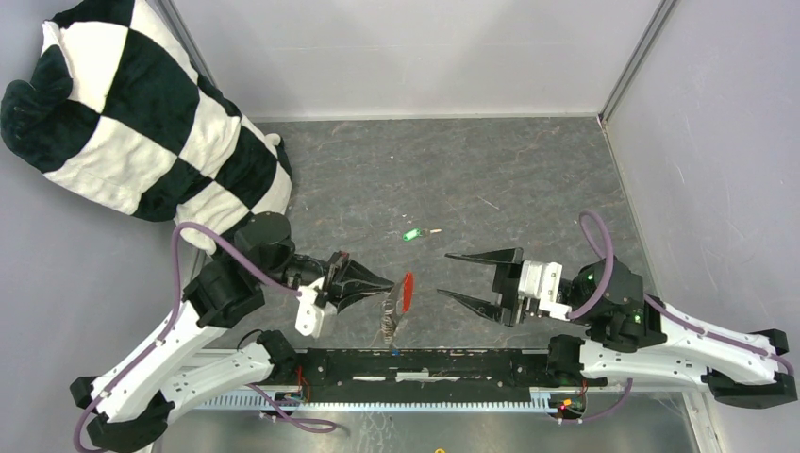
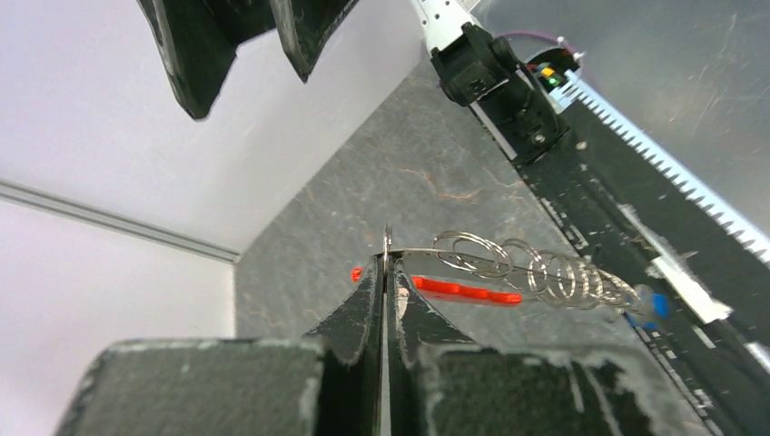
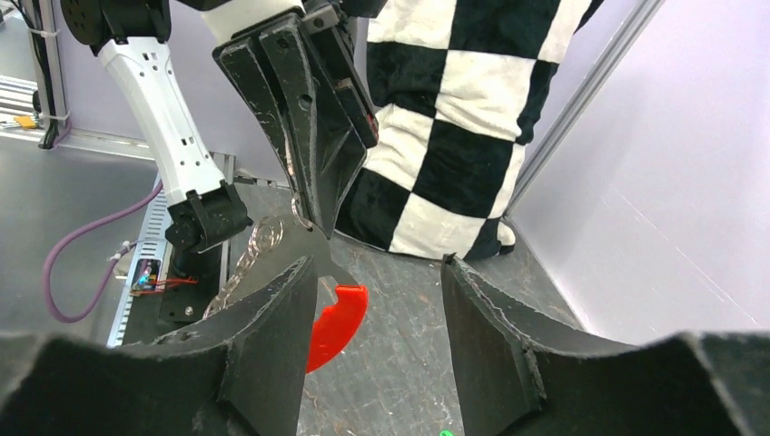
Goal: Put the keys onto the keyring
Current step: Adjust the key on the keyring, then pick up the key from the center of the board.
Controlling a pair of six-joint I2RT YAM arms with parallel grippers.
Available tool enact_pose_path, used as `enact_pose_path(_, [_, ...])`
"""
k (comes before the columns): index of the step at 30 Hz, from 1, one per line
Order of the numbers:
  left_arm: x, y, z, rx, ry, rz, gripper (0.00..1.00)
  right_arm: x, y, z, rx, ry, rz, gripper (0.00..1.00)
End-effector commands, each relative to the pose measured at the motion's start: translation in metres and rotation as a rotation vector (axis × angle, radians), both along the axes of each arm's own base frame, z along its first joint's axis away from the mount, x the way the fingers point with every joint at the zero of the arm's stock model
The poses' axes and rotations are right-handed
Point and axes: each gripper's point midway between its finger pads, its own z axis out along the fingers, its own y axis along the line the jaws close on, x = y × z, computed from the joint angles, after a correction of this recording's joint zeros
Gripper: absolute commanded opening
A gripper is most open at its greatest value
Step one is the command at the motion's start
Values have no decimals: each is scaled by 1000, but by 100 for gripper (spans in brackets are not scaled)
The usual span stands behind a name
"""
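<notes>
My left gripper (image 1: pixel 385 283) is shut on the thin metal ring of the keyring (image 2: pixel 388 243), holding it above the table. The red tag (image 1: pixel 408 291) and a chain of silver loops (image 2: pixel 536 270) hang from that ring, and a small blue piece (image 2: pixel 656 307) shows at the chain's far end. The green-headed key (image 1: pixel 411 235) lies alone on the grey table, farther back. My right gripper (image 1: pixel 445 275) stands open just right of the red tag (image 3: pixel 338 320), holding nothing. In the right wrist view the left gripper (image 3: pixel 313 218) pinches the ring just beyond my right gripper (image 3: pixel 377 265).
A black-and-white checkered pillow (image 1: pixel 141 113) fills the back left corner. A black rail (image 1: pixel 425 363) runs along the near edge between the arm bases. Grey walls with metal corner posts close in the table (image 1: pixel 472 179) at the back and right.
</notes>
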Motion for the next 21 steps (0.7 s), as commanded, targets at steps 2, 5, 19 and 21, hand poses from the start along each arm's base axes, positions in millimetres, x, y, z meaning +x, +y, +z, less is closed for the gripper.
enact_pose_path(2, [-4,-1,12,-79,-247,-85,2,4,3,11,71,-18,-17,58])
enact_pose_path(5, [-4,-1,7,-63,-239,-83,2,10,9,2,37,6,-43,59])
enact_pose_path(19, [25,6,-97,227,445,257,2,150,-11,-101,-157,375,-691,82])
enact_pose_path(21, [32,14,-111,253,479,303,2,167,-18,-119,-141,433,-724,81])
